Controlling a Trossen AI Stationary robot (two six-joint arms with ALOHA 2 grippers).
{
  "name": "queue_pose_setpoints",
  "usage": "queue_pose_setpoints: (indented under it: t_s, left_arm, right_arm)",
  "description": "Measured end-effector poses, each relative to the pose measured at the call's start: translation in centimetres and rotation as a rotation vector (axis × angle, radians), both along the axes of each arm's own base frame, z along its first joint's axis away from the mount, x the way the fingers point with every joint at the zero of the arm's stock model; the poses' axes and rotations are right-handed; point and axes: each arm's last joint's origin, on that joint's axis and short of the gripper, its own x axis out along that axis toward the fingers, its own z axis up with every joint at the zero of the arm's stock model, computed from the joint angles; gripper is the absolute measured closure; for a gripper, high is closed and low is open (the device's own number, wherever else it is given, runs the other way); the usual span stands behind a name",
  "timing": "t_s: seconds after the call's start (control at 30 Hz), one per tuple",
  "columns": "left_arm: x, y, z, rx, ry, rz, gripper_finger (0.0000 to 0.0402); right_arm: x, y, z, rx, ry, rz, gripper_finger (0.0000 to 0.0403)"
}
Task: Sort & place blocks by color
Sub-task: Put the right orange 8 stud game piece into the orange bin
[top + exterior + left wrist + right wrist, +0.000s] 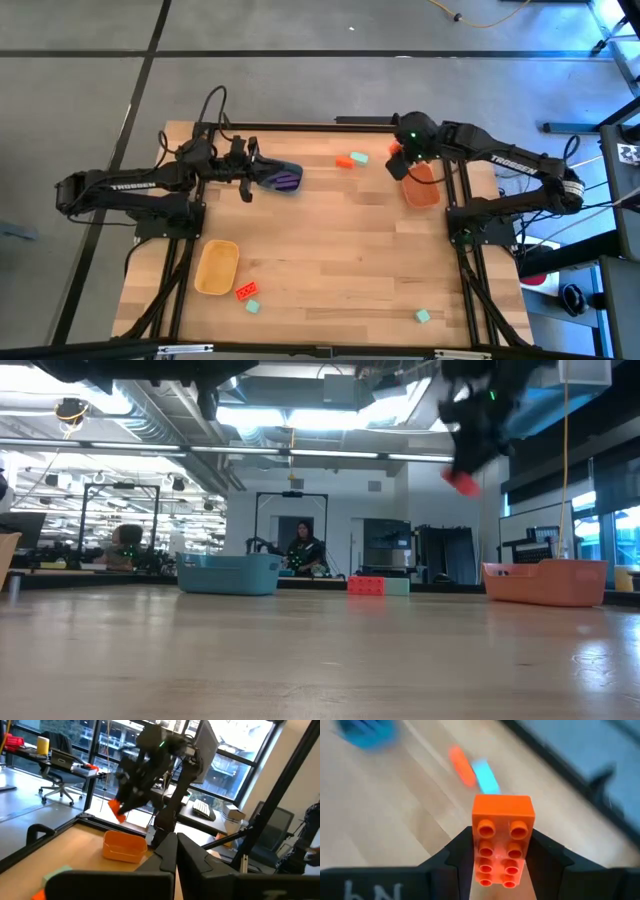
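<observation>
step: orange-red sort, carry phase | right gripper [497, 855]: orange-red block [503, 837] clamped between its fingers, held aloft | orange tub [421, 189]: just beside and below the claw | left gripper [175, 852]: closed, empty, over blue tub [282, 177] | next: block to be centred over orange tub, then released

Colours on the pale wooden table [330, 260]

An orange-red block [503, 840] with two rows of studs sits between the black jaws of the right gripper [503, 862]; past them lie an orange-red brick [344, 161] and a mint-green brick [359, 157] side by side. The tub [421, 187] below those jaws is orange. By the left gripper's [247, 190] dark jaws, a blue tub [272, 174] holds purple blocks [288, 181]. A yellow tub [217, 267] sits well away.
</observation>
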Motion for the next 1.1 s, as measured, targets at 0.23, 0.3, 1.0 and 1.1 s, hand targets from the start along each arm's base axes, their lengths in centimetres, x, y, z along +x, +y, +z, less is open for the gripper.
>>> queue_pose_setpoints:
  t_s: [0.23,0.3,1.0,1.1]
  left_arm:
    - [0.0,0.0,0.0,-0.001,0.0,0.013,0.0401]
    - [0.0,0.1,0.0,-0.003,0.0,0.022,0.0401]
    - [0.0,0.2,0.0,-0.011,-0.003,0.067,0.0401]
    - [0.0,0.2,0.0,-0.01,-0.003,0.067,0.0401]
  right_arm:
    - [-3.4,0.1,-7.8,0.208,0.242,-0.207,0.0261]
    - [-4.0,0.2,-9.5,0.237,0.27,-0.239,0.0261]
    - [-6.3,0.0,-15.2,0.349,0.194,-0.449,0.0261]
    - [-6.3,0.0,-15.2,0.349,0.194,-0.448,0.0247]
